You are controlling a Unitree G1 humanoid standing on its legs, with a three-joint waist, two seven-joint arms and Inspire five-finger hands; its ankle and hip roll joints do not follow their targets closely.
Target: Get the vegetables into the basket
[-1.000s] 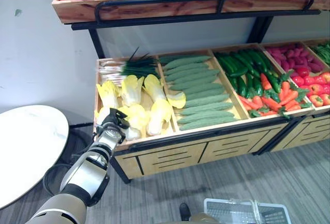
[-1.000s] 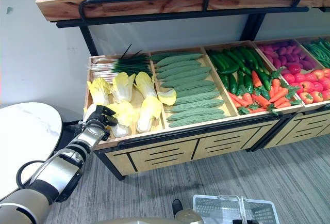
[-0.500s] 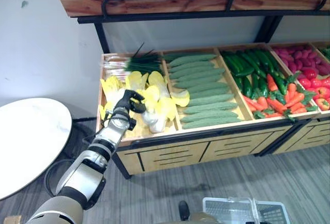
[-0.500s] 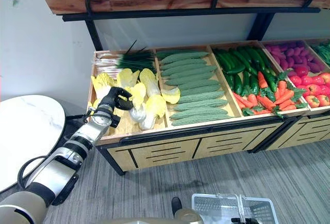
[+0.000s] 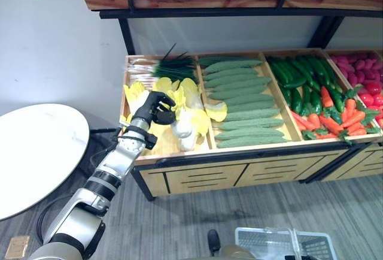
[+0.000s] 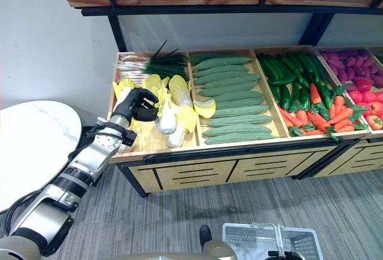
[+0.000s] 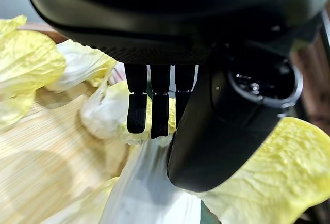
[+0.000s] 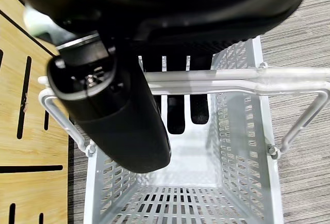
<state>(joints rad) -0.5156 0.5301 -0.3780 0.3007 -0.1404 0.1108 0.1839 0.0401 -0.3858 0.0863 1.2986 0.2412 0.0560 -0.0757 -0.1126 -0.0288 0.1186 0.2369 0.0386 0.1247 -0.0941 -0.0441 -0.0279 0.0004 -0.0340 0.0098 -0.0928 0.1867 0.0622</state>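
Right hand (image 8: 124, 115): nearest the body, low at the robot's side; fingers curled round the white handles of the basket (image 8: 242, 146), carrying it.
Basket: white perforated plastic, hanging above the grey floor in front of the wooden produce stand (image 5: 239, 173); nothing inside it.
Left hand (image 5: 154, 108): reaches out over the leftmost bin of the stand, above the pile of yellow napa cabbages (image 5: 190, 111).
Left hand opening: fingers (image 7: 153, 114) bent downward with the thumb set opposite, no open gap between them. Fingertips sit on a pale cabbage. Clamped on this cabbage.
Task items: one cabbage is held in the left hand, the others lie in the bin; scallions (image 5: 161, 70) behind them, bitter gourds (image 5: 239, 101) in the next bin, then cucumbers (image 5: 299, 80) and carrots (image 5: 344, 116) further right.
Step in hand (judgement): lifting one cabbage already grasped.
How to do it well (judgement): keep fingers and thumb closed on the firm white stem end rather than loose leaves; lift straight up to clear neighbouring heads and the bin's front lip.
Risk (judgement): leaves may slip or tear.
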